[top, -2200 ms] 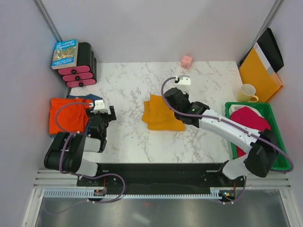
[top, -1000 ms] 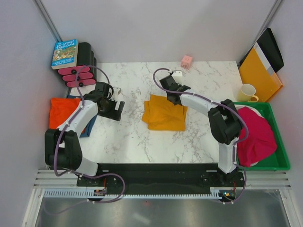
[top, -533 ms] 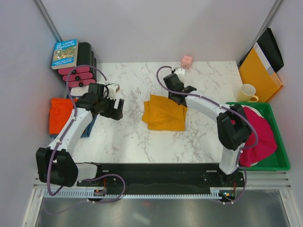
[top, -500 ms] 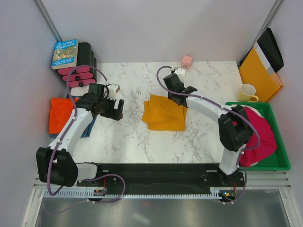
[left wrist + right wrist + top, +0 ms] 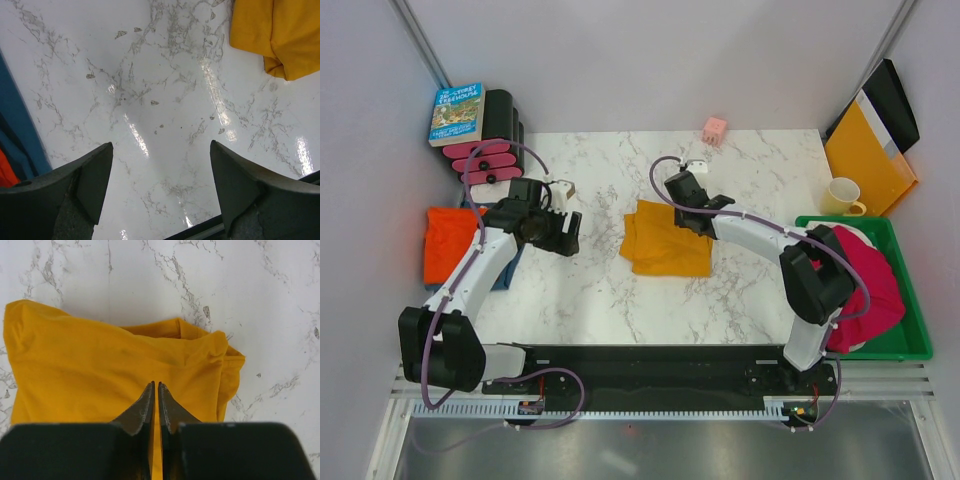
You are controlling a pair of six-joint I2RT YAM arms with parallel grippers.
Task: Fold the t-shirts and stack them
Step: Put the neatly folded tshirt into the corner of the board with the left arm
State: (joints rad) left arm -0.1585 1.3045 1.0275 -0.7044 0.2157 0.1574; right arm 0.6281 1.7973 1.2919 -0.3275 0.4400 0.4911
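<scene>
- Table (image 5: 620,300): marble top, bearing everything below.
- Pink shirt (image 5: 868,280): lying heaped in the green bin (image 5: 912,345) at the right edge. Its near-left part is hiding behind the right arm (image 5: 760,235).
- Yellow shirt (image 5: 665,242): lying folded mid-table, seemingly a little longer left to right.
- Red-orange shirt (image 5: 448,240): sitting at the left edge on the blue shirt (image 5: 17,120), of which only a strip is showing.
- Left gripper (image 5: 160,146): hanging wide open over bare marble, holding nothing. The yellow shirt is lying to its right, apart.
- Right gripper (image 5: 155,385): the nearer one, pointing down over the yellow shirt's far edge with fingers almost together. No pinched cloth is showing.
</scene>
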